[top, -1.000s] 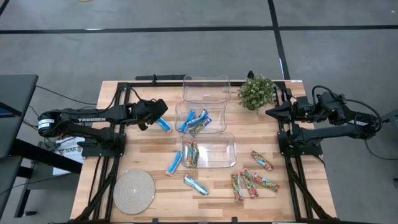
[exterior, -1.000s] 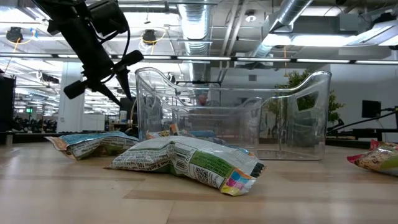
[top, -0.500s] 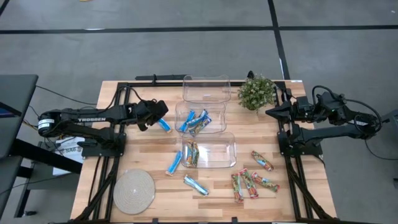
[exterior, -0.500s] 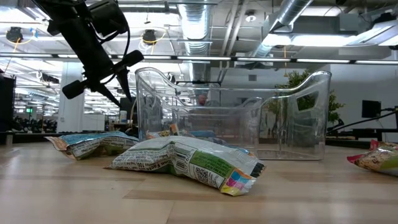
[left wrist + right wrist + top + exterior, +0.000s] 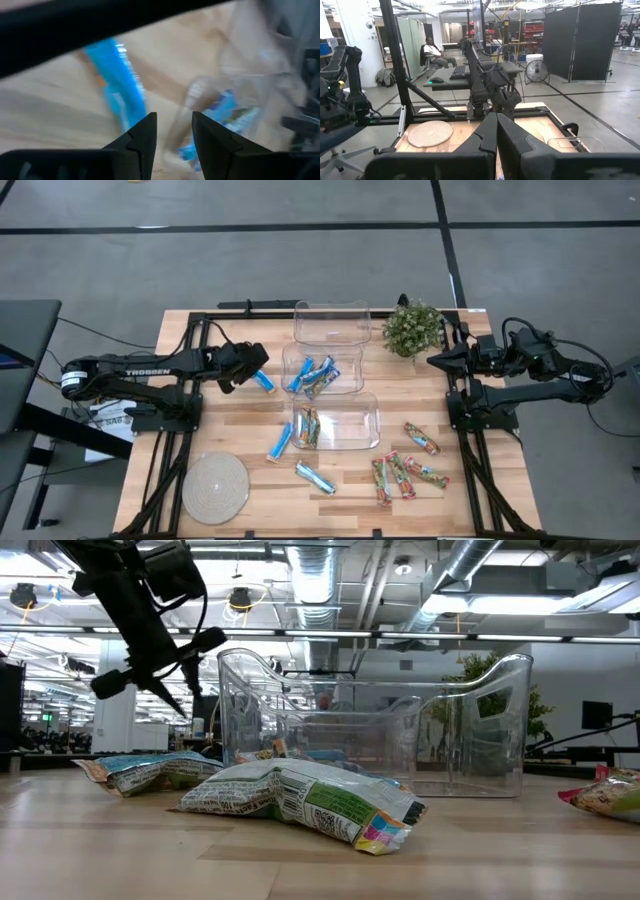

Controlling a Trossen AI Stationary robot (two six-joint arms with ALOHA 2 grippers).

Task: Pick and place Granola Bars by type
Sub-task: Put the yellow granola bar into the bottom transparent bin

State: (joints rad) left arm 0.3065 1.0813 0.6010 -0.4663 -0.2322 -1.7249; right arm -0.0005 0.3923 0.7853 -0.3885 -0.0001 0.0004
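Observation:
Granola bars lie flat on the wooden table. A bright blue bar (image 5: 264,381) lies left of the middle clear bin (image 5: 345,352), which holds blue bars (image 5: 315,375). My left gripper (image 5: 258,362) hovers above the loose blue bar (image 5: 117,85), open and slanting down, with nothing between its fingers. The near bin (image 5: 360,423) holds a red-green-orange bar (image 5: 307,426). More blue bars (image 5: 280,442) (image 5: 314,477) and red-green-orange bars (image 5: 422,438) (image 5: 400,476) lie loose. My right gripper (image 5: 432,360) waits shut at the right edge, raised and level.
An empty clear bin (image 5: 331,322) stands at the far edge, with a small potted plant (image 5: 412,328) to its right. A round woven mat (image 5: 215,485) lies at the near left corner. Bare wood shows between the mat and the left gripper.
My left gripper has tipped a little further down over the loose blue bar, staying in the same place with the same gap between its fingers.

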